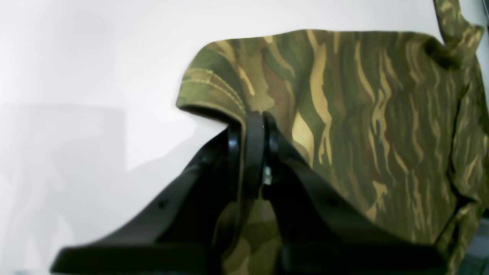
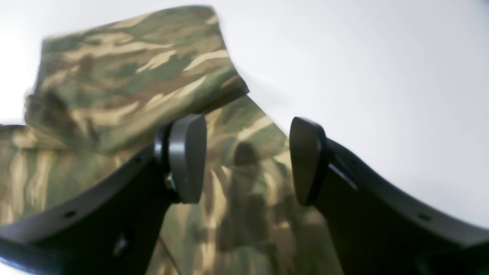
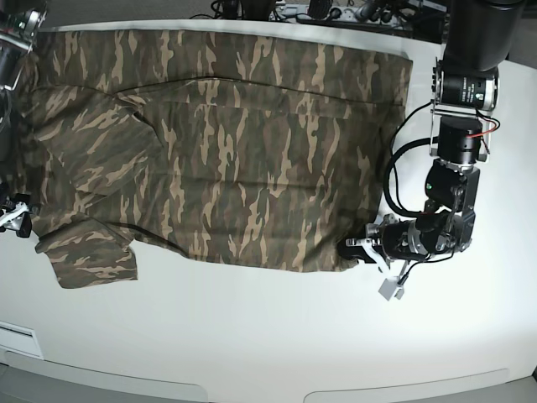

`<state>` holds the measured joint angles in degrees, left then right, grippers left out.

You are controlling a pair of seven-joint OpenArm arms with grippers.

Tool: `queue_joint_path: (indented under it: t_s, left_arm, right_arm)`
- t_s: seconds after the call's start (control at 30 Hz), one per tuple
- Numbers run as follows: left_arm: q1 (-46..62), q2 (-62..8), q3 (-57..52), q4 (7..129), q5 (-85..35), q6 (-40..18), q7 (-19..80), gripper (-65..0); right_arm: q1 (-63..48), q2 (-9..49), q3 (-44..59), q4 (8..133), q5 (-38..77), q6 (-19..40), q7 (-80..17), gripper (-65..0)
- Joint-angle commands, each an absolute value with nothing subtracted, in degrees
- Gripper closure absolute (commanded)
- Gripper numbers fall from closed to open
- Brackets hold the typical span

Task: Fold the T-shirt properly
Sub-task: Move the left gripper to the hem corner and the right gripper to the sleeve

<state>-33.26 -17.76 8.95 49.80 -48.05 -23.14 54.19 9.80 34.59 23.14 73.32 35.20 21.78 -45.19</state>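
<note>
lying spread on the white table (image 3: 268,336) is the soft camouflage t-shirt (image 3: 226,143). the left claw (image 1: 252,133) is pinching its hem; the right claw (image 2: 246,160) is hanging wide open, holding nothing.

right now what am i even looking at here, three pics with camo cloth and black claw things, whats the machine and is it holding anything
This is a two-armed robot at a white table, set to fold a camouflage T-shirt.

The wide picture is from a camera above. The T-shirt lies spread across the table, partly folded. One arm stands on that picture's right side; that is the robot's left arm.

The other two pictures come from cameras on the wrists, looking along each gripper, which are the black claws.

In the left wrist picture, the left gripper is shut on an edge of the T-shirt, at a stitched hem. The overhead picture shows it at the cloth's lower right corner.

In the right wrist picture, the right gripper is open, with cloth behind the gap, and holds nothing.
</note>
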Motion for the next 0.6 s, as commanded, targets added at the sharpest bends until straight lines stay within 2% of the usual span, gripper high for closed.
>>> queue_joint_path:
  t_s: [0.0, 0.13, 0.27, 0.37, 0.57]
  left_arm:
    - [-33.91, -18.06, 8.99, 50.13, -46.61, -23.07, 56.36, 0.0]
    - [-33.67, -18.09, 8.99, 50.13, -47.07, -23.14, 57.06, 0.0]
    - [-33.67, -18.09, 8.99, 50.13, -47.03, -23.14, 57.06, 0.0]
    - [-33.67, -18.11, 8.99, 50.13, -47.03, -23.14, 57.06, 0.0]
    - [-33.67, -18.11, 8.99, 50.13, -47.00, -23.16, 57.06, 0.0]
  right_arm:
    - [13.61, 36.21, 23.62, 70.11, 37.28, 22.85, -44.38, -36.9]
    - [23.31, 36.21, 23.62, 52.90, 41.67, 26.50, -44.66, -36.9]
    - [29.36, 36.16, 23.62, 41.56, 46.00, 29.82, -45.60, -36.9]
    - [31.99, 35.86, 23.62, 38.11, 50.13, 32.21, -48.93, -36.9]
    - [32.40, 35.55, 23.62, 38.09, 52.60, 33.06, -50.37, -36.9]
